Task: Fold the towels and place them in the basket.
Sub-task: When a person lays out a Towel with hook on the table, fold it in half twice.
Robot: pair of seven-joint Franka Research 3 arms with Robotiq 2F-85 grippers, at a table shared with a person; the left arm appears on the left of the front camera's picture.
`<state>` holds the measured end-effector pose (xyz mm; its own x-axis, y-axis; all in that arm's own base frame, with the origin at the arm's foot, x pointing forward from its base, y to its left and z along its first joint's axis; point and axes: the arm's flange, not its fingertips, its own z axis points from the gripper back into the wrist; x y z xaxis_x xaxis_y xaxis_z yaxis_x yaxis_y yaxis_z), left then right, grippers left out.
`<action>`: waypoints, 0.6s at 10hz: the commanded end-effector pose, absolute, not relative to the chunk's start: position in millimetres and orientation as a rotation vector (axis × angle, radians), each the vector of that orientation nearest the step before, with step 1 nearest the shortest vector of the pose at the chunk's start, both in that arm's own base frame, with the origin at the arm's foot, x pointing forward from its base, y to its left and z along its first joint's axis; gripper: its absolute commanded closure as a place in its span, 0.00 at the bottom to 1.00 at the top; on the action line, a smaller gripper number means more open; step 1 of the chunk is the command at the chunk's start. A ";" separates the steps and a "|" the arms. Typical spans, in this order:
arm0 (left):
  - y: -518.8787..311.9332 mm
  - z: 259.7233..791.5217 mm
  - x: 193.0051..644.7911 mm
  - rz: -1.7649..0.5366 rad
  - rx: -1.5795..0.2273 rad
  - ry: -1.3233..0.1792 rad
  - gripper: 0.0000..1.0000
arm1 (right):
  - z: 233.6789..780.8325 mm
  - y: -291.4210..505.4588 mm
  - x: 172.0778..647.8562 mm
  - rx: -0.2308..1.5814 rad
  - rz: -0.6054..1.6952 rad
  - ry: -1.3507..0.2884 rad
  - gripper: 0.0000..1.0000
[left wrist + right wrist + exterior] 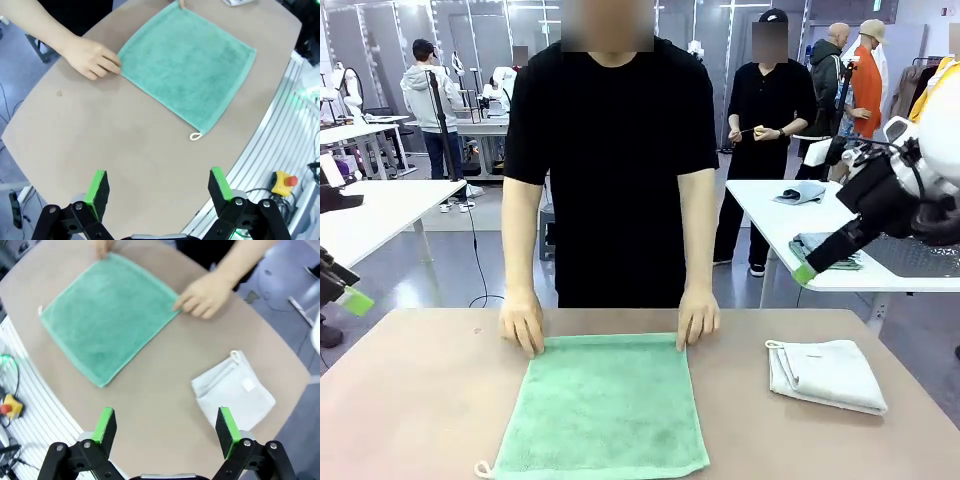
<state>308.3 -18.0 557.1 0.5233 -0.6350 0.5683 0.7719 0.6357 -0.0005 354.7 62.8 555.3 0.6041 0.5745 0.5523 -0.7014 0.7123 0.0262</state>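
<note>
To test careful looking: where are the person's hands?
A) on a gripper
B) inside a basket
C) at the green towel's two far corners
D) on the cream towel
C: one hand and the other hand sit at far corners of the spread green towel; the cream towel lies apart.

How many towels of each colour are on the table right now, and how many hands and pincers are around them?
green towel: 1
cream-white towel: 1
person's hands: 2
pincers, the left pincer and the right pincer: 2
Total: 6
</note>
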 end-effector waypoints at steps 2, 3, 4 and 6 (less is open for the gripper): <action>-18.0 557.1 308.3 -0.854 -0.267 -0.564 0.00 | 544.9 67.6 359.9 0.244 0.753 -0.551 0.00; -18.0 557.1 308.3 -0.854 -0.267 -0.564 0.00 | 547.9 70.7 350.1 0.261 0.780 -0.523 0.00; -18.0 557.1 308.3 -0.854 -0.267 -0.564 0.00 | 547.9 70.7 350.1 0.261 0.780 -0.523 0.00; -18.0 557.1 308.3 -0.854 -0.267 -0.564 0.00 | 547.9 70.7 350.1 0.261 0.780 -0.523 0.00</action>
